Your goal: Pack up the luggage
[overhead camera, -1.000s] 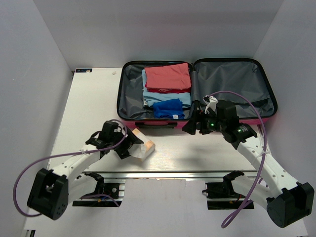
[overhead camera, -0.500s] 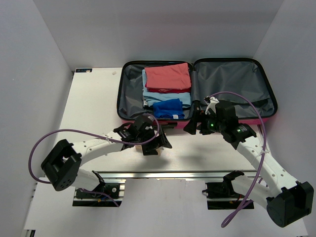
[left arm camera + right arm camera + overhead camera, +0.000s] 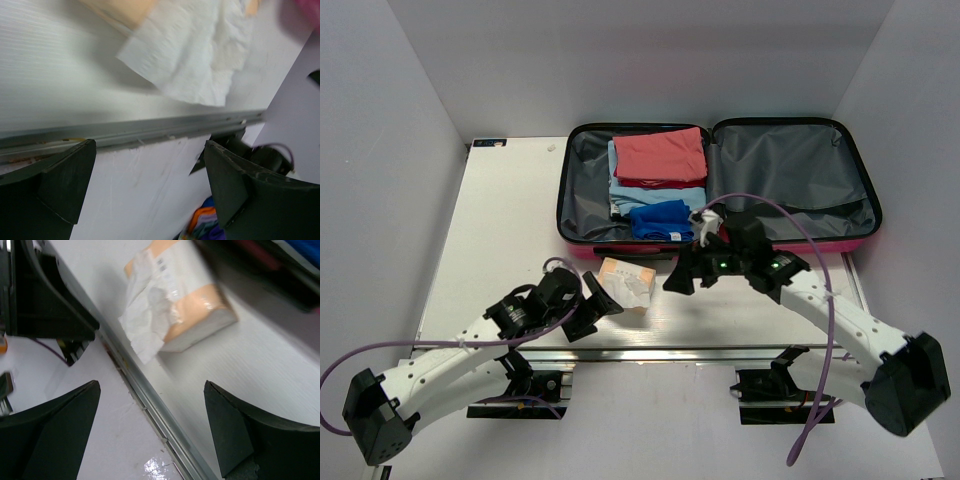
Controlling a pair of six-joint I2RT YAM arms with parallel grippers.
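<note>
The luggage [image 3: 582, 195] lies open at the back of the table, pink shell edge toward me, grey lining showing. Its left half holds folded red [image 3: 660, 155], light blue and blue clothes [image 3: 660, 218]; the right half is bare lining. A peach tissue pack [image 3: 627, 283] with white tissue sticking out lies on the table just in front of the luggage. My left gripper [image 3: 598, 308] is open and empty, just left of and nearer than the pack [image 3: 185, 45]. My right gripper [image 3: 685, 278] is open and empty, just right of the pack [image 3: 185, 315].
A metal rail [image 3: 670, 352] runs along the table's near edge, and it also crosses the left wrist view [image 3: 150, 131] and the right wrist view [image 3: 150, 405]. White walls close in the table on the left, right and back.
The left arm pushed the tissue pack right and toward the luggage front and pulled back to the lower left. The right gripper moved left and down toward the pack.
</note>
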